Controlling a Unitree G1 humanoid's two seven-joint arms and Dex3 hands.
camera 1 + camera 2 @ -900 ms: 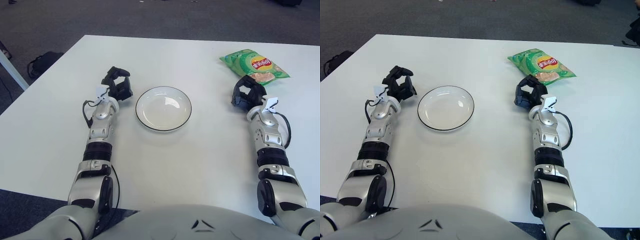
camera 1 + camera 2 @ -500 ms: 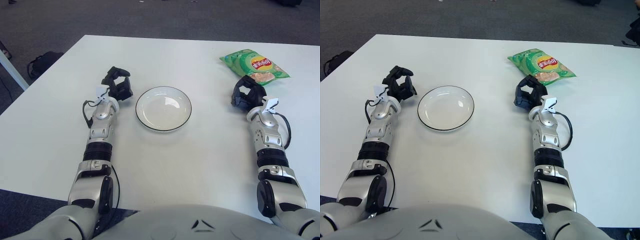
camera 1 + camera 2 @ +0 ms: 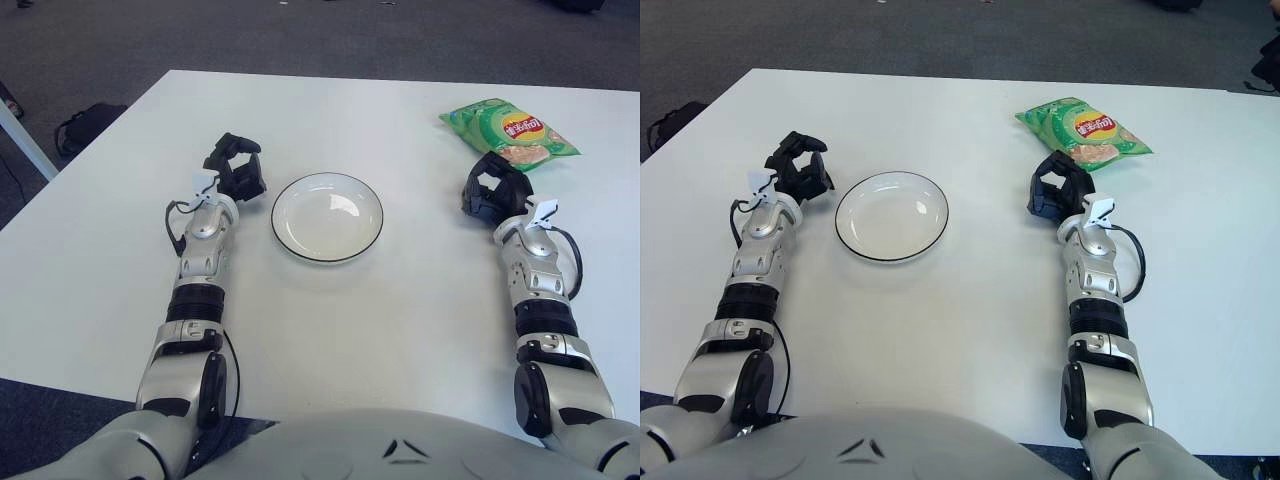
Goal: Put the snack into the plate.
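The snack is a green chip bag [image 3: 508,130] lying flat at the far right of the white table. A white plate [image 3: 327,217] with a dark rim sits empty in the middle. My right hand [image 3: 493,190] is just on the near side of the bag, a short gap from its edge, fingers loosely curved and holding nothing. Beside the plate's left edge is my left hand [image 3: 235,168], idle, with relaxed fingers around nothing.
The table [image 3: 330,330] ends at a far edge just beyond the bag, with dark carpet past it. A dark bag [image 3: 85,125] lies on the floor off the table's left side.
My right hand has edged slightly back from the chip bag. The left arm, plate and bag have not moved.
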